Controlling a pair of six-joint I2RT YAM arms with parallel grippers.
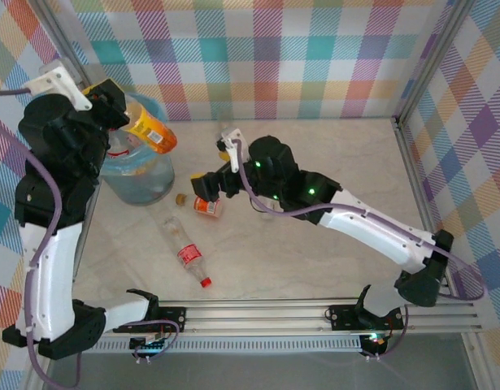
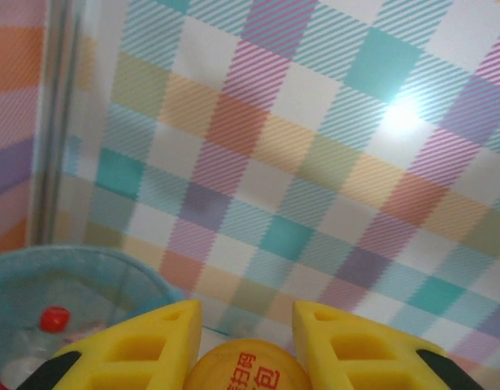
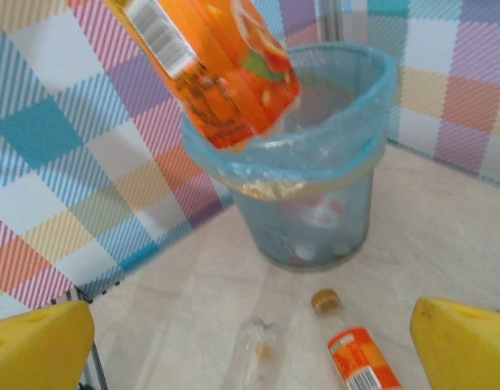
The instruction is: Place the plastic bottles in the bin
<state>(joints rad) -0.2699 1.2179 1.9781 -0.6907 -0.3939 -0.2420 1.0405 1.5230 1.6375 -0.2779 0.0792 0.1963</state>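
Observation:
My left gripper (image 1: 126,116) is shut on an orange plastic bottle (image 1: 150,131), held tilted over the bin (image 1: 138,180), a round bucket lined with a light-blue bag. In the left wrist view the yellow fingers (image 2: 156,345) clamp the bottle's orange end (image 2: 248,370), with the bin's rim (image 2: 79,264) below left. My right gripper (image 1: 210,167) stands open above the table. Below it lie a small orange-labelled bottle (image 3: 359,359) and a clear bottle (image 3: 254,351). The right wrist view shows the held orange bottle (image 3: 213,69) above the bin (image 3: 315,166).
The clear bottle (image 1: 184,244) has a red label and red cap and lies in front of the bin. The small orange-labelled bottle (image 1: 206,206) lies right of the bin. A red-capped bottle (image 2: 53,321) rests inside the bin. Checked walls enclose the table.

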